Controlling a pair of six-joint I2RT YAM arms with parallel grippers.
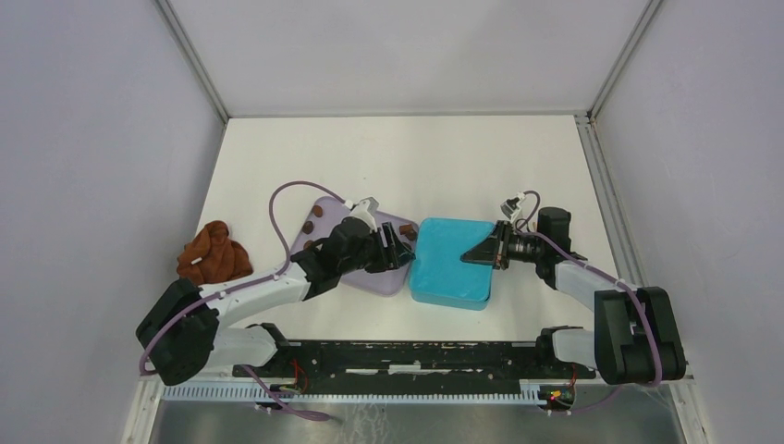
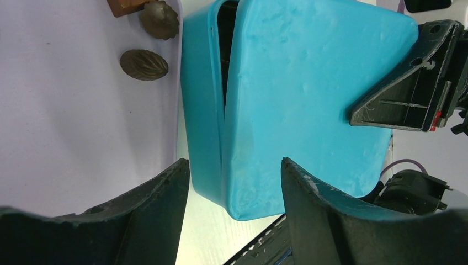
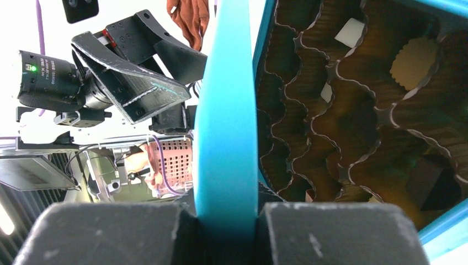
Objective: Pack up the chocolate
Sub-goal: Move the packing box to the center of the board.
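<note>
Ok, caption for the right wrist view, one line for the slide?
Right gripper pinches the teal lid ajar, exposing a brown cupped tray holding a few chocolates.

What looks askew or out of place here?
The teal lid sits askew on the teal box: a dark gap shows along one side, while the right gripper pinches its opposite edge. Several chocolates lie outside, on the lavender tray.

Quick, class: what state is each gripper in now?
Left gripper: open, jaws flanking a corner of the teal rectangular box.
Right gripper: shut on its flat teal lid.
</note>
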